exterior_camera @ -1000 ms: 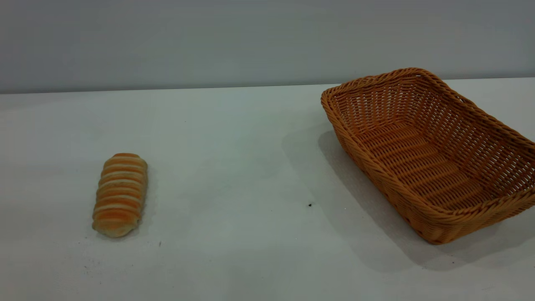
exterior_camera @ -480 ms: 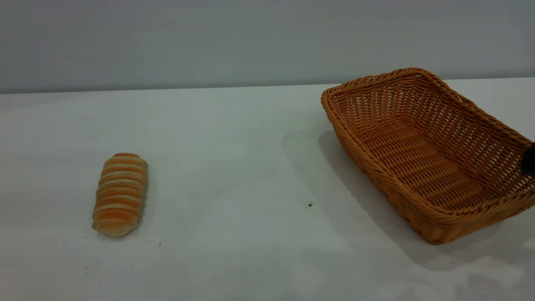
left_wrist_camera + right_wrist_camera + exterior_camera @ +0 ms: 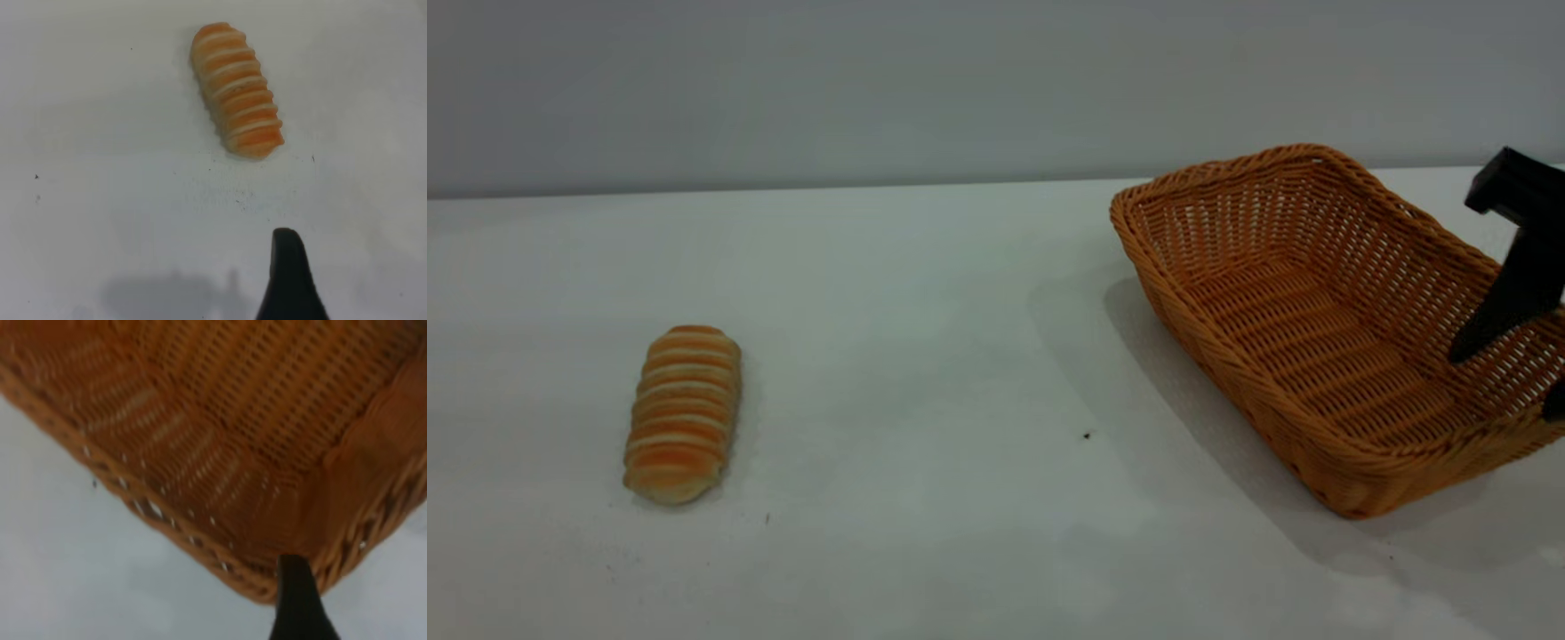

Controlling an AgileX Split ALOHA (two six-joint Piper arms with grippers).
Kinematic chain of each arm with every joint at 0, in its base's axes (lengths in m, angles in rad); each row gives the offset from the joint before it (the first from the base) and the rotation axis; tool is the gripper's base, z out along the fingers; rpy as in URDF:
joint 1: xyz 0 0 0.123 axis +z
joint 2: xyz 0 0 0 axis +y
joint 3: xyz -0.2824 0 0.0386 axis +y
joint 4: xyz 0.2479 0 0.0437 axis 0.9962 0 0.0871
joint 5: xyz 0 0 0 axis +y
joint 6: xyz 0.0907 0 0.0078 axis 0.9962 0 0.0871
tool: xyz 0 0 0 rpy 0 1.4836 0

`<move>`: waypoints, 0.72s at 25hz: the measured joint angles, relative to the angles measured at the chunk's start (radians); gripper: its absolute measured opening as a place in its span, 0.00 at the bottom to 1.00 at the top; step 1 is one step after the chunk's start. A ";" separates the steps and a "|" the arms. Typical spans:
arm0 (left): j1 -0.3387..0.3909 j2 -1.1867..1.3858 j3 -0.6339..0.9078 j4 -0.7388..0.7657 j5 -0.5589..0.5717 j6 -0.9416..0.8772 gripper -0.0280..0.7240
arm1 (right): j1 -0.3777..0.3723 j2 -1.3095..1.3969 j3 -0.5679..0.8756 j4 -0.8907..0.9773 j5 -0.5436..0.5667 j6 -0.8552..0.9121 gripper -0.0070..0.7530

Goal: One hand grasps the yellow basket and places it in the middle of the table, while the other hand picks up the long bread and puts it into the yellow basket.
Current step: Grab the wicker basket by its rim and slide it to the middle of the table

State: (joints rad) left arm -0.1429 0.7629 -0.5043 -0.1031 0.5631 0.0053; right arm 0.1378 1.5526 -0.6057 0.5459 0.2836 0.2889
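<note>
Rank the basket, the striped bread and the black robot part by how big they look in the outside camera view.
1. The yellow basket, by far.
2. The long bread.
3. The right gripper; it is cut off by the picture's edge, so its place against the bread is unsure.

Setting: bare robot test bench, lab-like. Evidence: plain white matte counter (image 3: 925, 356) carried a few dark specks; blank grey wall (image 3: 871, 89) stood behind it; a black robot arm (image 3: 1516, 258) entered at the right edge

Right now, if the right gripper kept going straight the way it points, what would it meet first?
Probably the yellow basket: the right gripper angles down over its near right corner, one finger inside the wall. Rim or woven floor first is unclear, since depth is hard to judge.
</note>
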 joint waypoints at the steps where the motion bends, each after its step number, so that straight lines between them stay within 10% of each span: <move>1: 0.000 0.000 0.000 0.000 0.001 -0.005 0.78 | -0.010 0.004 0.000 0.000 -0.002 0.014 0.69; 18: 0.000 0.000 0.000 0.000 0.004 0.000 0.78 | -0.124 0.078 -0.004 -0.018 0.009 0.035 0.69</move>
State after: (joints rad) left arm -0.1429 0.7629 -0.5043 -0.1031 0.5674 0.0053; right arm 0.0134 1.6310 -0.6101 0.5281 0.2928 0.3238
